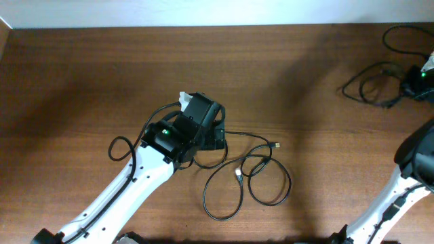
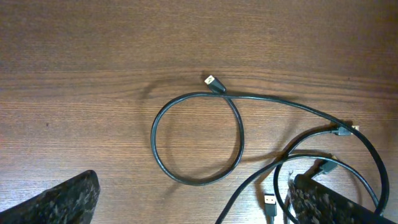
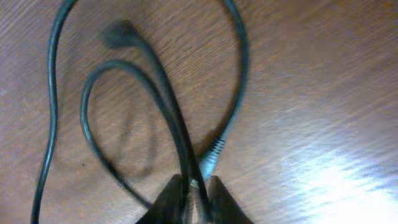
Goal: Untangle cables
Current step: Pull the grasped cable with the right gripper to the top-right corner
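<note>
Brown wooden desk; thin black cables lie in two groups, well apart. Middle bunch: loose overlapping loops on the desk, just right of the left gripper. One small plug sticks out toward the right, and a second plug sits inside the loops. Left wrist view: one cable makes a clean round loop, crosses itself beside its plug end, then runs off right into more strands and plugs. Left jaws stand wide open, one finger in each lower corner of the view, nothing held. The right-hand finger overlaps the strands in this view; contact not clear. Far bunch: smaller knot of loops near the desk's far right corner, beside the right gripper. Right wrist view is blurred. Right jaws nearly closed, opening above the far bunch, nothing clearly held. A grey collar on another cable lies just above them, with a narrow loop to the left.
</note>
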Robot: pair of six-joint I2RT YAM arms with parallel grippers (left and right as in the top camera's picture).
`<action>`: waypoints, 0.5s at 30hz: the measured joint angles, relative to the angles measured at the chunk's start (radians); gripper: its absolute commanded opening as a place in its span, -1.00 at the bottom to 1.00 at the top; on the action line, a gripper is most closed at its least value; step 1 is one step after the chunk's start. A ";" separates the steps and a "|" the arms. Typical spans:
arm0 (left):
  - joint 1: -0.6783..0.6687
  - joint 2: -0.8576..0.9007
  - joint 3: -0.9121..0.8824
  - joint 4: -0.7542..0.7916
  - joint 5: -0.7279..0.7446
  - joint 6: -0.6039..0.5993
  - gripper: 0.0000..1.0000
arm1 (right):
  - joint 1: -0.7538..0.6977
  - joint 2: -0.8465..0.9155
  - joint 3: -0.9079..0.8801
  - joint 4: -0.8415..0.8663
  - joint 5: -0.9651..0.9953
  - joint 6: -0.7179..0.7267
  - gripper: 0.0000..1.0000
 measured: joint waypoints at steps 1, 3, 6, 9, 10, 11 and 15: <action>0.000 0.000 0.000 0.000 0.000 0.000 0.98 | 0.000 0.011 0.000 0.000 -0.015 0.001 0.89; 0.000 0.000 0.000 0.000 0.000 0.000 0.98 | -0.002 0.012 0.000 -0.011 -0.026 0.000 0.91; 0.000 0.000 0.000 0.000 0.000 0.000 0.98 | -0.035 0.012 0.010 -0.097 -0.035 0.001 0.91; 0.000 0.000 0.000 0.000 0.000 0.000 0.98 | -0.096 -0.023 0.127 -0.238 -0.039 0.001 0.91; 0.000 0.000 0.000 0.001 0.000 0.000 0.98 | -0.107 -0.054 0.175 -0.292 -0.058 0.001 0.91; 0.000 0.000 0.000 0.001 0.000 0.000 0.98 | -0.109 -0.092 0.206 -0.338 -0.085 0.001 0.91; 0.000 0.000 0.000 0.000 0.000 0.000 0.98 | -0.090 -0.156 0.232 -0.550 -0.120 -0.020 0.88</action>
